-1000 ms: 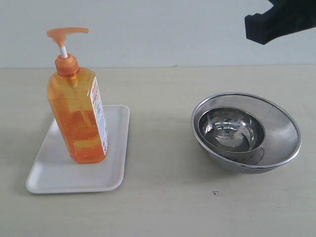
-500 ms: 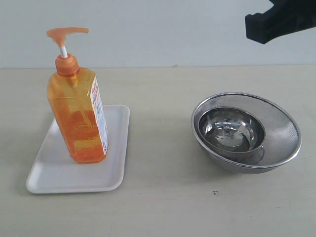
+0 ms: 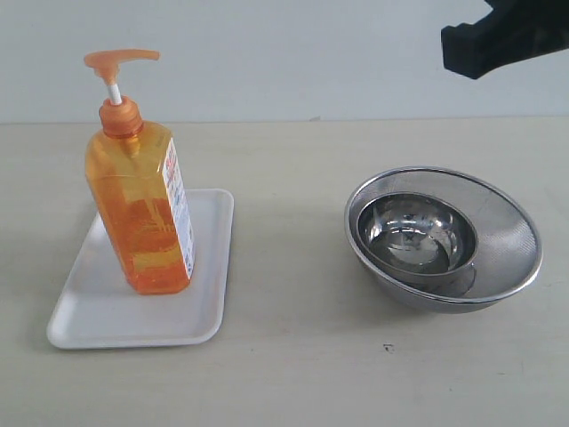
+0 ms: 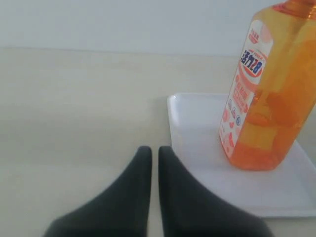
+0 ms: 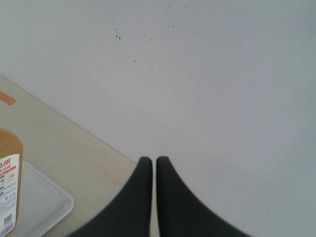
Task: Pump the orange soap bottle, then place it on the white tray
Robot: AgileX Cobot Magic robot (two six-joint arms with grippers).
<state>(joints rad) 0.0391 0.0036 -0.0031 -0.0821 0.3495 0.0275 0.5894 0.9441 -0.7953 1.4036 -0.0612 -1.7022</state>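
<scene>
The orange soap bottle (image 3: 142, 209) stands upright on the white tray (image 3: 98, 316) at the left of the table, pump head raised. The left wrist view shows the same bottle (image 4: 274, 94) on the tray (image 4: 197, 118), with my left gripper (image 4: 154, 150) shut and empty, low over the table just off the tray's edge. My right gripper (image 5: 150, 160) is shut and empty, held high near the wall; its dark body (image 3: 507, 36) shows at the exterior view's top right. A sliver of the bottle (image 5: 9, 177) and tray (image 5: 47, 200) appears in the right wrist view.
Two nested round steel bowls (image 3: 443, 238) sit at the right of the table. A pale wall runs behind the table's far edge.
</scene>
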